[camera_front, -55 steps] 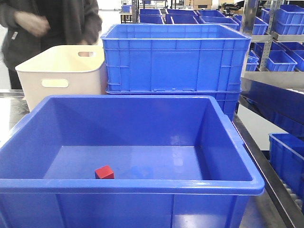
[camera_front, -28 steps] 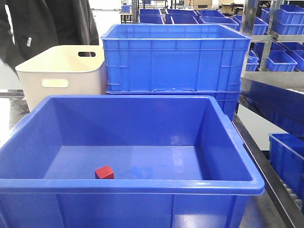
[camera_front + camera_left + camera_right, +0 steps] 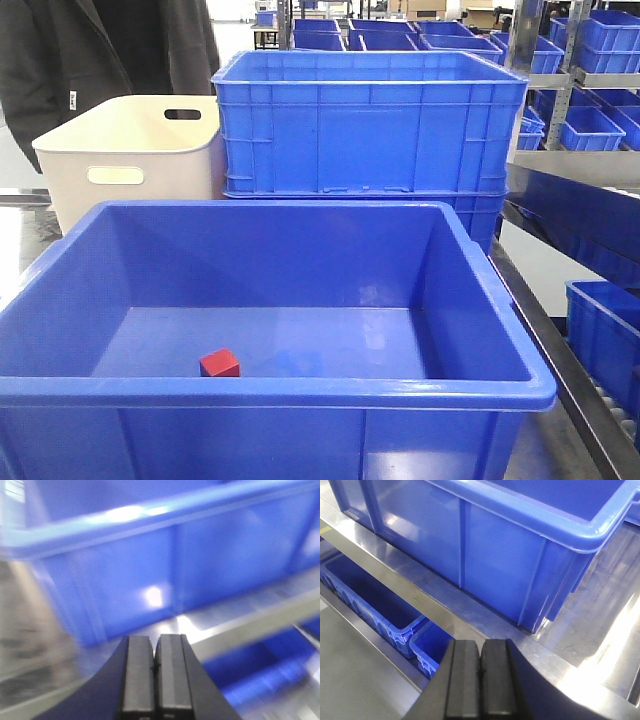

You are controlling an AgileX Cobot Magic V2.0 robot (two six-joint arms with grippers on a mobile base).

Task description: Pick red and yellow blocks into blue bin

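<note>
Red cube (image 3: 220, 363) sat on the floor of the blue bin (image 3: 300, 392), near the front wall, a bit left of centre. No yellow brick visible in any view.

Blue bin rested on a steel surface (image 3: 580, 650). Behind it stood a ribbed blue crate (image 3: 370, 125) stacked on another, w/ a cream bin (image 3: 130, 160) w/ cut-out handles just beside it to the left. A person in a dark jacket (image 3: 60, 50) stood behind the cream bin. Shelves w/ more blue crates (image 3: 590, 125) were off to the right.

Left gripper (image 3: 154, 675): fingers together, nothing between them, outside the bin & facing its outer wall; that view was blurred. Right gripper (image 3: 481, 680): fingers together, also holding nothing, over the surface edge beside the bin's corner. Lower blue trays (image 3: 375, 605) sat under the surface there.
</note>
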